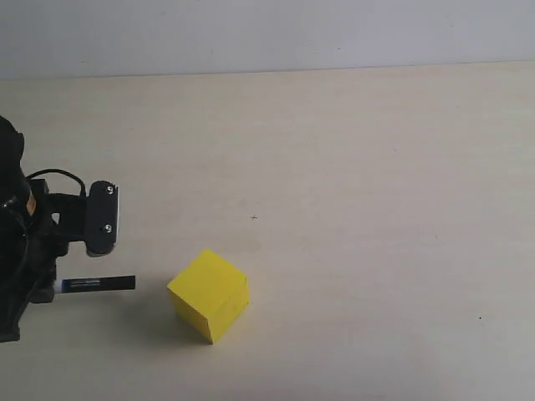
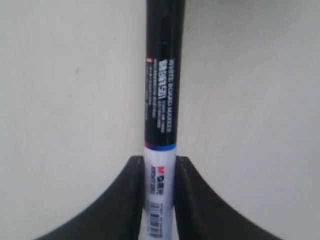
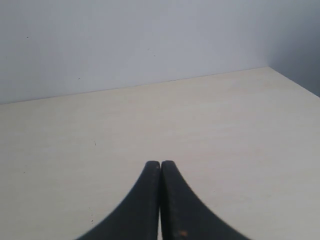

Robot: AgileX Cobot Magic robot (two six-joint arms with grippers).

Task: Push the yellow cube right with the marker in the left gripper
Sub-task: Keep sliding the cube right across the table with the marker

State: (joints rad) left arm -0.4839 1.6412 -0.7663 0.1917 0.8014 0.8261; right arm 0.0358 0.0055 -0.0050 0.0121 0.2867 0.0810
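The yellow cube (image 1: pixel 209 294) rests on the pale table, low and left of centre in the exterior view. My left gripper (image 1: pixel 46 286) at the far left edge is shut on the marker (image 1: pixel 99 283), which lies level and points its black end at the cube, stopping a short gap from the cube's left corner. In the left wrist view the marker (image 2: pixel 161 100) runs out from between the fingers (image 2: pixel 192 200), which clamp its white labelled part; the cube does not show there. My right gripper (image 3: pixel 160 164) is shut on nothing over bare table, and is out of the exterior view.
The table's far edge (image 1: pixel 267 70) meets a plain pale wall. In the right wrist view a table edge (image 3: pixel 295 80) runs along one side. A tiny dark speck (image 1: pixel 254 218) marks the tabletop beyond the cube.
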